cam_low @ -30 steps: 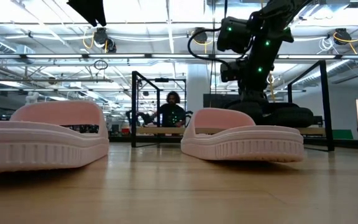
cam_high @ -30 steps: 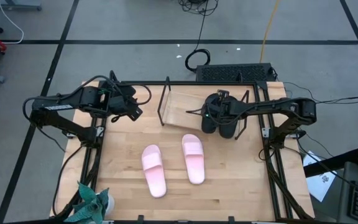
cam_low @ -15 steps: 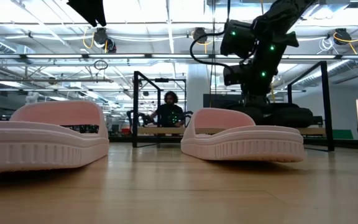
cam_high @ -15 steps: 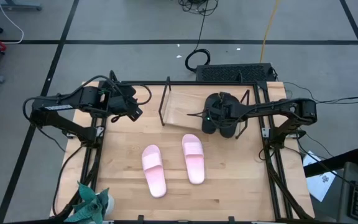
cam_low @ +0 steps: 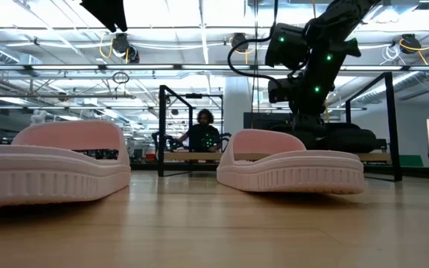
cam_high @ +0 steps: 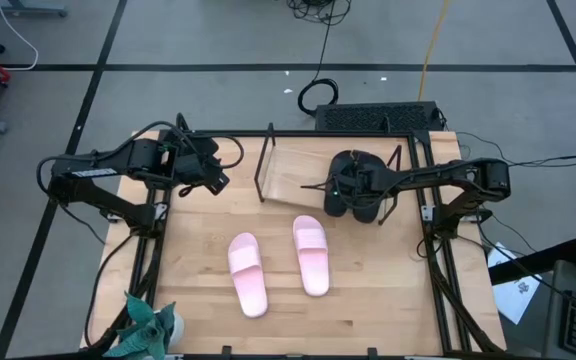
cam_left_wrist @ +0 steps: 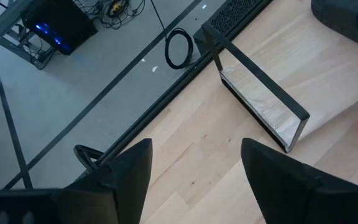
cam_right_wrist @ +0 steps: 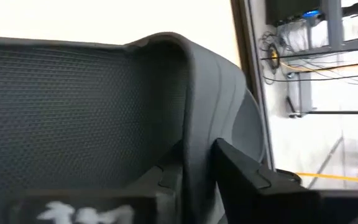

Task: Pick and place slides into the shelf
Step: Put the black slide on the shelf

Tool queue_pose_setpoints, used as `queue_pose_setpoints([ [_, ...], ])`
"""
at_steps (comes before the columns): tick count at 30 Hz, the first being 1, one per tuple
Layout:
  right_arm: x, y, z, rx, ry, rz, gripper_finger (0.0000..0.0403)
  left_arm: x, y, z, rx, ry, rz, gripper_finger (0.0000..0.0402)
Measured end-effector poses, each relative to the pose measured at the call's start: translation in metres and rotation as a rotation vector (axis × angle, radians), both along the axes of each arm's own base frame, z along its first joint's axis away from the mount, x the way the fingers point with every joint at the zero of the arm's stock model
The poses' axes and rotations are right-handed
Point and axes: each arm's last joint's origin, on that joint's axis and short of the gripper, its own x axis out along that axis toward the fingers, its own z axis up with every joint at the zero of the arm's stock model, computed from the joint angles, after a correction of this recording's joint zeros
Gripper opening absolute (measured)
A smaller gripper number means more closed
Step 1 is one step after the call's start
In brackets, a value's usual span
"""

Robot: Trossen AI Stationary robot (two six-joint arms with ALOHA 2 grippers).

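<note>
Two pale pink slides (cam_high: 248, 273) (cam_high: 311, 254) lie soles down mid-table and fill the foreground of the low view (cam_low: 51, 167) (cam_low: 289, 165). The two black slides (cam_high: 360, 190) (cam_low: 345, 138) sit together at the right end of the shelf (cam_high: 288, 172), a black rod rack with a light board base at the table's far side. My right gripper (cam_high: 341, 186) (cam_right_wrist: 194, 183) is over them, shut on one. My left gripper (cam_high: 211, 172) (cam_left_wrist: 194, 165) hangs open above the table's far left, touching nothing, with the shelf's end (cam_left_wrist: 272, 106) ahead of it. My right gripper holds a black slide by the edge of its broad strap (cam_right_wrist: 194, 143), pinched between the two fingers (cam_right_wrist: 253, 177), one on each side of the strap wall. It comes from above. Whether the slide is lifted or rests on the shelf board cannot be told.
The table's black frame runs along its edges (cam_high: 158, 240). A green plant (cam_high: 148, 325) stands at the near left corner. The left part of the shelf board (cam_high: 283, 165) is bare. A person (cam_low: 205, 134) sits in the room beyond the table.
My right gripper, with the black slide, has shifted slightly and come down a little. The pink slides have stayed put.
</note>
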Motion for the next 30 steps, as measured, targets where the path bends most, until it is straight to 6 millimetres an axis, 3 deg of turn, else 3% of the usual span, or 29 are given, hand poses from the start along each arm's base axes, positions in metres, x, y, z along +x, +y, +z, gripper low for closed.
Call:
queue_pose_setpoints([
  [14, 0.004, 0.0, 0.01, 0.041, -0.011, 0.016, 0.0172, 0.0, 0.0, 0.0, -0.001, -0.003, 0.002, 0.0248],
  [30, 0.002, 0.002, 0.018, 0.118, 0.046, 0.013, 0.0218, 0.0, 0.0, 0.0, -0.001, -0.004, 0.003, 0.0248],
])
